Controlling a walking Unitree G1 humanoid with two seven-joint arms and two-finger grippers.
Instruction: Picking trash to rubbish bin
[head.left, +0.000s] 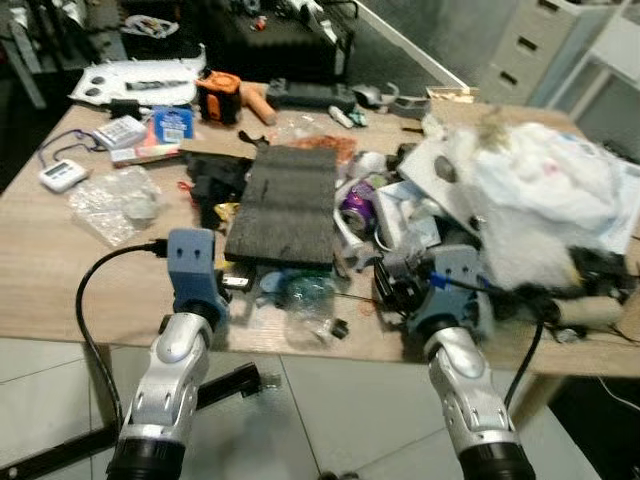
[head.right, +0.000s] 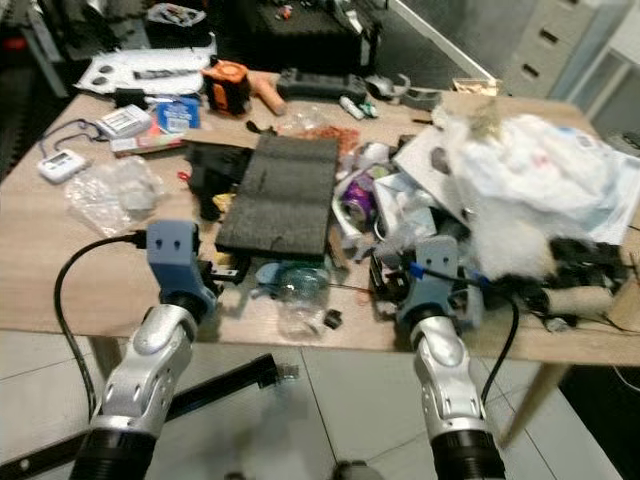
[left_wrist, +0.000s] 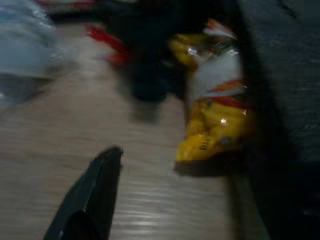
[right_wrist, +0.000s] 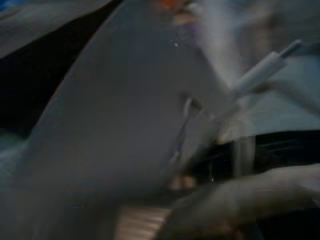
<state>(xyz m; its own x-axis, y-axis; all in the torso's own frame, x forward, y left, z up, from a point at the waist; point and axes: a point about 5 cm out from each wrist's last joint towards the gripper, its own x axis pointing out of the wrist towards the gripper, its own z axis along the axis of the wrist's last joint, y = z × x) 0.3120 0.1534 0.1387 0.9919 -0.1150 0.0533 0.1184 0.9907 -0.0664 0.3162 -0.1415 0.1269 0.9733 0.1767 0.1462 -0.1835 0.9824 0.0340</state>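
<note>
Both arms reach over the near edge of the wooden desk (head.left: 40, 270), which is crowded with clutter. The left claw (head.left: 222, 283) sits low at the front edge of a dark foam slab (head.left: 285, 205), and its wrist view shows one black finger (left_wrist: 90, 195) over bare wood beside a yellow wrapper (left_wrist: 215, 115) tucked against the slab; whether that claw is apart or together cannot be told. The right claw (head.left: 400, 290) is pushed into the trash heap near a purple can (head.left: 357, 208) and a large white plastic bag (head.left: 540, 190); its fingers are hidden. A crushed clear bottle (head.left: 305, 295) lies between the two arms. Open wood remains along the desk's left front.
</note>
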